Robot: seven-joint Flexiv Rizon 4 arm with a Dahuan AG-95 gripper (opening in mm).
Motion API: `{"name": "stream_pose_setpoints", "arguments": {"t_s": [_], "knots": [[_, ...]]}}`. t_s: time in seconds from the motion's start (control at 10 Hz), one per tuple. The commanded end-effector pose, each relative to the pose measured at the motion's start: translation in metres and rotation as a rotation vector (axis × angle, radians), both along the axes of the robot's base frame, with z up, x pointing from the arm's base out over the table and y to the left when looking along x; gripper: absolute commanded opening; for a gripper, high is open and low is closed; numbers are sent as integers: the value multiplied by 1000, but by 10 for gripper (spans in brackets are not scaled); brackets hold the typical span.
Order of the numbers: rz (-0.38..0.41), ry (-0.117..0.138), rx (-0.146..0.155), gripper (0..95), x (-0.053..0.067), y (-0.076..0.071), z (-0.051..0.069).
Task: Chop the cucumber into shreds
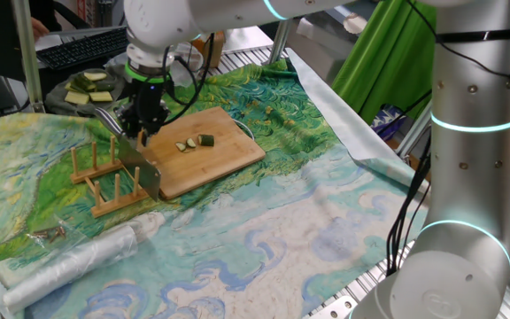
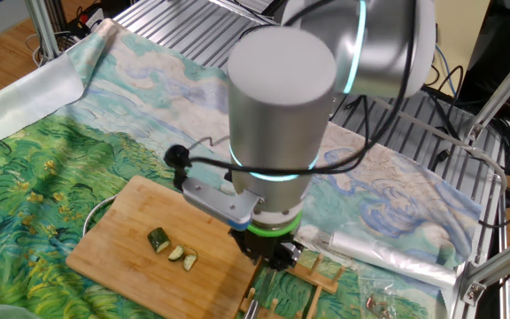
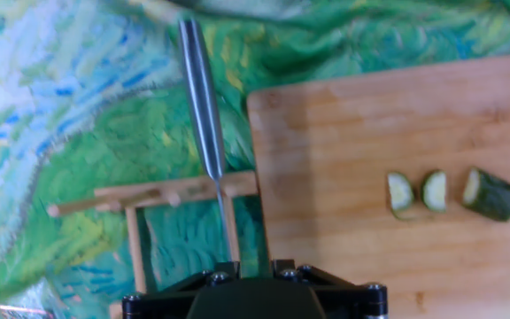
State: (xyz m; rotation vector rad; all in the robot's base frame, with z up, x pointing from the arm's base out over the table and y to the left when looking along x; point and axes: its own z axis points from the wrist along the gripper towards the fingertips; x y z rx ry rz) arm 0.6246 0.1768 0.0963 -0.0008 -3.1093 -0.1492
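Note:
The cucumber lies on the wooden board (image 1: 228, 155) as a dark-skinned chunk (image 1: 206, 140) with two thin slices (image 1: 184, 144) beside it. The hand view shows the chunk (image 3: 491, 195) and slices (image 3: 417, 191) far to the right. My gripper (image 1: 144, 124) is at the blade of a steel knife (image 1: 140, 168). Its blade stands edge down past the board's left end, in the wooden rack. From the hand view the knife (image 3: 206, 133) appears spine-on, left of the board (image 3: 370, 133). The other fixed view shows my gripper (image 2: 273, 252) right of the chunk (image 2: 158, 239).
A wooden peg rack (image 1: 104, 182) stands against the board's left end, with the blade in it. A dark plate (image 1: 58, 97) with pale cucumber slabs sits at the back left. A clear plastic bag (image 1: 78, 261) lies in front. A painted cloth (image 1: 308, 230) covers the table.

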Motion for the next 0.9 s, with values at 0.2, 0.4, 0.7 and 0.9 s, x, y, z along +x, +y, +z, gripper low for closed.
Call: {"name": "stream_pose_setpoints", "arguments": {"t_s": [0.2, 0.4, 0.7, 0.9], "knots": [[14, -4, 4, 190, 2, 3, -8], [32, -6, 5, 190, 4, 4, -15], [45, -7, 14, 190, 6, 5, -27], [47, -11, 13, 190, 7, 6, -33]]}}
